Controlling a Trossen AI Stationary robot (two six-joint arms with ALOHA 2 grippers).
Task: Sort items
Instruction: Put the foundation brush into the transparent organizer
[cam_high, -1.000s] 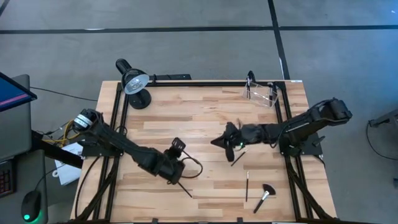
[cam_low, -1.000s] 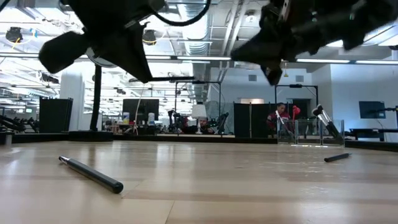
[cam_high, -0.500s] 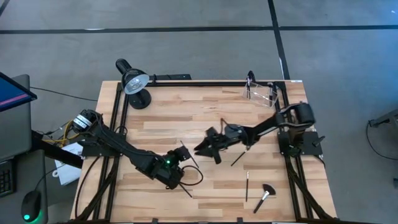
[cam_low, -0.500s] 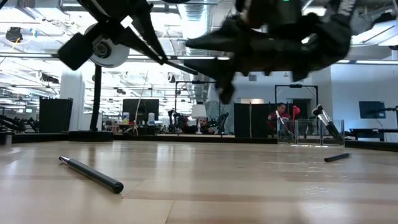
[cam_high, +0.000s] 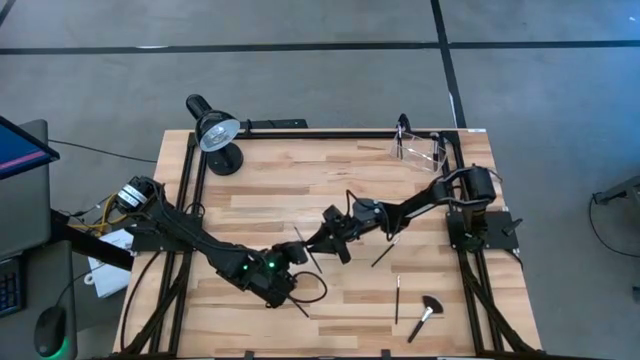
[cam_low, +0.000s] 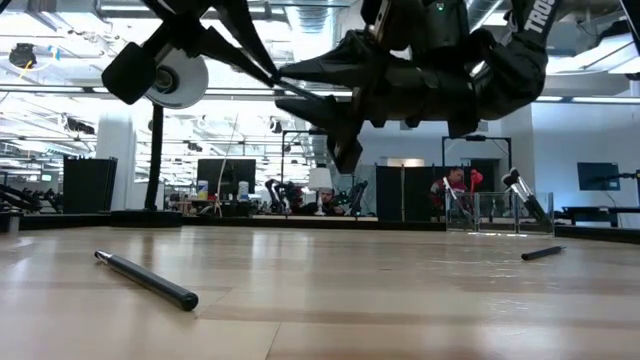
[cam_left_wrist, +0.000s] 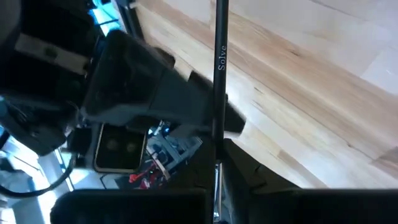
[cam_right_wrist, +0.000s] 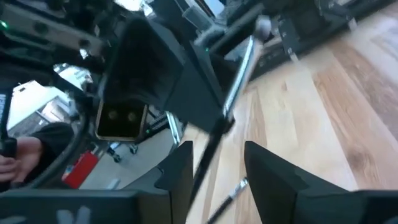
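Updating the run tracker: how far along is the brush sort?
Done: some brushes stand in the clear container.
In hand: the left gripper is shut on a raised brush; the open right gripper straddles it, apparently a handover.
Left: loose on the table lie a brush by the left arm, two slim brushes and the fan brush.
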